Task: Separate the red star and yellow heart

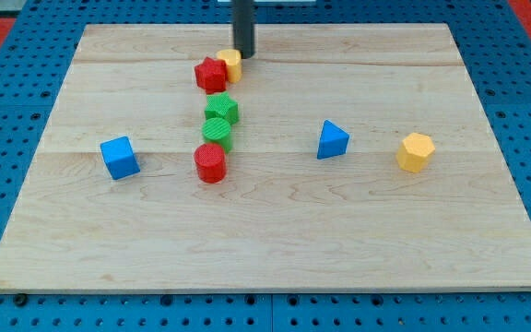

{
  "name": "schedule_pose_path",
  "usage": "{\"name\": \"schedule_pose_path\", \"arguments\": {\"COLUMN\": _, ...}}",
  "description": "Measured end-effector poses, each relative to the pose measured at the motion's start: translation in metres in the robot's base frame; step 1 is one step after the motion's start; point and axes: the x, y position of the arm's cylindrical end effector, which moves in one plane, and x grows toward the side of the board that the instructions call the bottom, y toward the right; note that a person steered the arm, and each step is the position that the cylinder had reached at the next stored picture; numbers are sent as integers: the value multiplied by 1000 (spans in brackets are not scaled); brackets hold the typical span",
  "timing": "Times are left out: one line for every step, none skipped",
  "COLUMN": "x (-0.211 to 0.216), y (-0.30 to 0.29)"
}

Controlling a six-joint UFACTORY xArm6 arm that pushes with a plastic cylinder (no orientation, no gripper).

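Observation:
The red star [210, 74] lies near the view's top, left of centre, on the wooden board [339, 231]. The yellow heart [230, 63] touches it on its upper right side and is partly hidden behind it. My tip [244, 55] stands just right of the yellow heart, touching or nearly touching it. The rod comes down from the view's top edge.
Below the red star lie a green block [221, 111], a second green block [217, 132] and a red cylinder [209, 163], in a column. A blue cube [120, 157] lies at the left, a blue triangle [332, 140] and a yellow hexagonal block [415, 152] at the right.

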Motion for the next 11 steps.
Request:
{"name": "schedule_pose_path", "arguments": {"x": -2, "y": -15}}
{"name": "schedule_pose_path", "arguments": {"x": -5, "y": -52}}
{"name": "schedule_pose_path", "arguments": {"x": -5, "y": -84}}
{"name": "schedule_pose_path", "arguments": {"x": 9, "y": -87}}
{"name": "schedule_pose_path", "arguments": {"x": 24, "y": -87}}
{"name": "schedule_pose_path", "arguments": {"x": 38, "y": -64}}
{"name": "schedule_pose_path", "arguments": {"x": 49, "y": -48}}
{"name": "schedule_pose_path", "arguments": {"x": 68, "y": -33}}
{"name": "schedule_pose_path", "arguments": {"x": 69, "y": -29}}
{"name": "schedule_pose_path", "arguments": {"x": 43, "y": -28}}
{"name": "schedule_pose_path", "arguments": {"x": 16, "y": -21}}
